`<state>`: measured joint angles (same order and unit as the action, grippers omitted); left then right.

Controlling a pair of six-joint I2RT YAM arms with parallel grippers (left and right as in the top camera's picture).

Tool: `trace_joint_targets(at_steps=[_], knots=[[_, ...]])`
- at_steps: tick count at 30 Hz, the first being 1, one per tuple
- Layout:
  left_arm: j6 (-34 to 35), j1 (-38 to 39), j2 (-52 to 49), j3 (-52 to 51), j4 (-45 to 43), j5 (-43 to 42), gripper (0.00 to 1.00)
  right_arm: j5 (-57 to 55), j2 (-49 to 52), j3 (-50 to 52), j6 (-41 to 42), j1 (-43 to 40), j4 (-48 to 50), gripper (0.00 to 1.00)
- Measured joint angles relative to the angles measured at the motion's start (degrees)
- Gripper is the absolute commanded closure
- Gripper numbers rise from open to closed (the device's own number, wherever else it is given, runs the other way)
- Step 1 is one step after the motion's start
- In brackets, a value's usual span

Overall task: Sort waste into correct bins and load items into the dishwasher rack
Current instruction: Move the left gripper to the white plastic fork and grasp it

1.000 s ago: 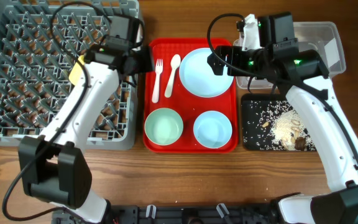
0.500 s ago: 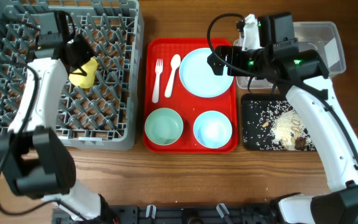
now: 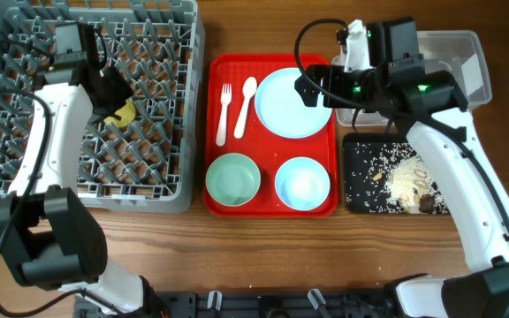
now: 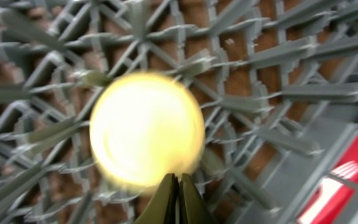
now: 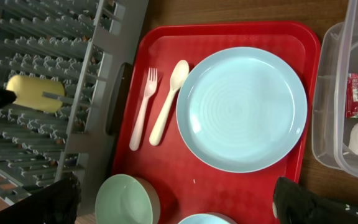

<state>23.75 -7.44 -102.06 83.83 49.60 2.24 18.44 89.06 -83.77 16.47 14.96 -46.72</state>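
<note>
One grey rack [image 3: 140,177] sits left of the red tray [image 5: 160,37], which carries the plate [image 5: 241,109]. Within the rack, the yellow cup [image 3: 124,113] lies among the pegs. Left gripper [image 4: 176,196], jaws pressed together, sits just beside the cup; right gripper [image 5: 176,202] hangs spread wide above the tray.

Bright light; blurred, overexposed yellow cup [image 4: 146,129]

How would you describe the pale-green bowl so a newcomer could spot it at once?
Find the flat red tray mid-table, right beside the grey rack. Two bowls sit side by side along its edge nearest the robot; the pale-green bowl is the one on the rack side, in line with the fork. The light-blue bowl beside it matches the plate.
</note>
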Motion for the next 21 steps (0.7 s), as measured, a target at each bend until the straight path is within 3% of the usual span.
trace_joint_targets(at_steps=[3,5,8,12,17,21], knots=[[0.5,-0.2,0.5,0.0,1.3,1.9,0.67,0.0,0.0,0.0,0.0,0.0,0.0,0.00],[0.7,-0.2,0.5,0.0,1.4,2.4,0.60,0.0,0.0,0.0,0.0,0.0,0.0,0.00],[0.8,-0.2,1.7,0.0,1.4,0.4,0.60,0.0,0.0,0.0,0.0,0.0,0.0,0.01],[0.8,2.1,8.5,0.3,-2.9,-8.7,0.58,0.0,0.0,0.0,0.0,0.0,0.0,0.00],[-1.2,14.3,11.4,1.9,-4.5,-12.1,0.75,0.0,0.0,0.0,0.0,0.0,0.0,0.00],[-1.9,23.1,4.6,1.9,-5.9,-9.7,0.77,0.0,0.0,0.0,0.0,0.0,0.0,0.00]])
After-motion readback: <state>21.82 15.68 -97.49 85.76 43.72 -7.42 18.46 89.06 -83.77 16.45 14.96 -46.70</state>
